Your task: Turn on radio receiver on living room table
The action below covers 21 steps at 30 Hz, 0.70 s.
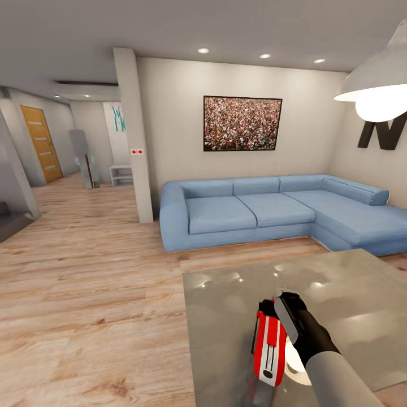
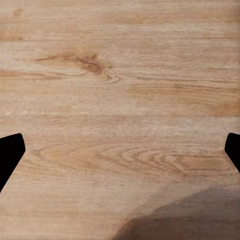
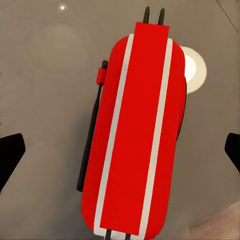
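The radio receiver (image 1: 270,347) lies on the glossy grey table (image 1: 350,282) near its front left part; it is red with white stripes. My right gripper (image 1: 285,314) hovers just above it, over its middle. In the right wrist view the radio receiver (image 3: 135,130) fills the middle, a thin black antenna along one side, with the grey table (image 3: 40,60) under it. My right gripper (image 3: 120,155) is open, its dark fingertips far apart on either side and not touching the radio. My left gripper (image 2: 120,155) is open over bare wood floor.
A blue corner sofa (image 1: 254,209) stands behind the table under a framed crowd picture (image 1: 242,123). A white pendant lamp (image 1: 379,85) hangs at the upper right. A pillar (image 1: 135,135) and a hallway with a wooden door (image 1: 40,141) lie to the left across plank floor (image 1: 85,294).
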Available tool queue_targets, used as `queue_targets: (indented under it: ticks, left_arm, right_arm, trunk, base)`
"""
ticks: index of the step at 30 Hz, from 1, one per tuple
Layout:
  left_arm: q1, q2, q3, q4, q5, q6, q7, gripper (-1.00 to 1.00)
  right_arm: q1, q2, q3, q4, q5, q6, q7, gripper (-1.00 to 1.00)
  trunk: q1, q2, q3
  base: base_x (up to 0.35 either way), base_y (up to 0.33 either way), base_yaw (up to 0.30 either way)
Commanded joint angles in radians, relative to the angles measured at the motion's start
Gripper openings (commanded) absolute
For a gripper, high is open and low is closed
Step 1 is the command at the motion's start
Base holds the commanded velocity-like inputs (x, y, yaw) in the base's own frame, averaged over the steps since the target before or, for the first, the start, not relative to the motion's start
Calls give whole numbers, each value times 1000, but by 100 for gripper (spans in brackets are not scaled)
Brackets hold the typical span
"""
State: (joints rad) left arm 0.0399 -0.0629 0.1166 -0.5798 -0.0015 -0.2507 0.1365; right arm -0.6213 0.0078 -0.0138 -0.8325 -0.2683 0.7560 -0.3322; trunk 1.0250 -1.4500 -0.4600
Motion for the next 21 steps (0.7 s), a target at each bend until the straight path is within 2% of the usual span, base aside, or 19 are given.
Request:
queue_targets:
  ticks: [1,10,15,21]
  left_arm:
    - [0,0,0,0,0,0,0,100]
    - [0,0,0,0,0,0,0,100]
    - [0,0,0,0,0,0,0,100]
    - [0,0,0,0,0,1,0,100]
  right_arm:
    - [0,0,0,1,0,-8,0,100]
    - [0,0,0,7,0,-22,1,100]
    - [0,0,0,8,0,-23,1,100]
    - [0,0,0,10,-1,-23,1,100]
  trunk:
    - [0,0,0]
    - [0,0,1]
    - [0,0,1]
    - [0,0,1]
  base:
    - [0,0,-72]
    - [0,0,-190]
    - [0,28,-37]
    - [0,222,-4]
